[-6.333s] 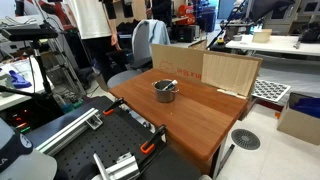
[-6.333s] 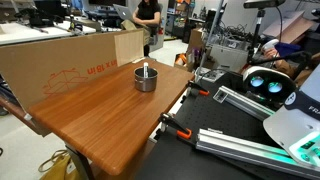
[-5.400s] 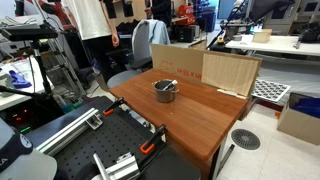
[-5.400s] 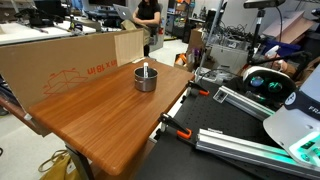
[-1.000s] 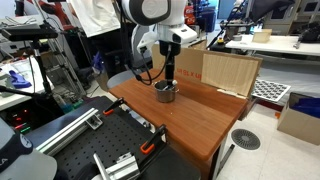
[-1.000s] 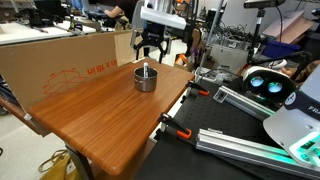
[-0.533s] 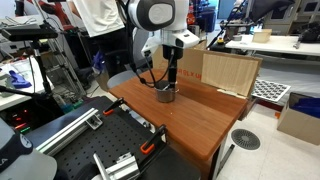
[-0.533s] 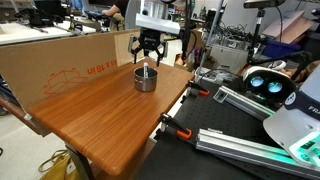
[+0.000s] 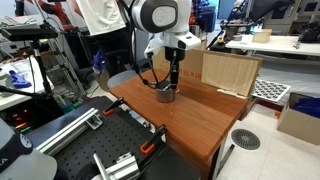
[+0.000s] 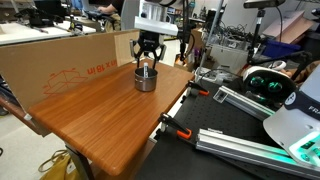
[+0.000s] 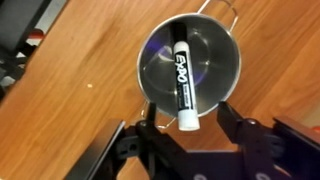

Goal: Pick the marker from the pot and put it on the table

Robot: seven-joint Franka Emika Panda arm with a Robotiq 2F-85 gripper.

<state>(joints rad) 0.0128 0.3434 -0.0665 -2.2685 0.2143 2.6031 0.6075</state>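
The small silver pot (image 11: pixel 150 62) stands on the reddish-brown wooden table (image 11: pixel 70 80). It shows in both exterior views (image 9: pixel 164 94) (image 10: pixel 146 81). The marker (image 11: pixel 184 85) leans inside the pot, a pale stick with a black label, its pale near end over the rim. Its far end, inside the pot, is black. My gripper (image 11: pixel 189 120) is open right above the pot, one finger on each side of the marker's near end, not touching it. In both exterior views the gripper (image 9: pixel 172 82) (image 10: pixel 147 63) hangs just over the pot and in the first it hides the marker.
A cardboard box (image 9: pixel 231 71) (image 10: pixel 60 62) stands along the table's far side. A black metal bench with rails (image 9: pixel 100 140) (image 10: pixel 235 130) adjoins the table, with orange clamps (image 10: pixel 180 132) at the edge. A person (image 9: pixel 95 25) stands behind.
The arm came into the scene over the last seconds. In those seconds the open gripper moved over the pot and lowered towards it. Pot and marker have not moved.
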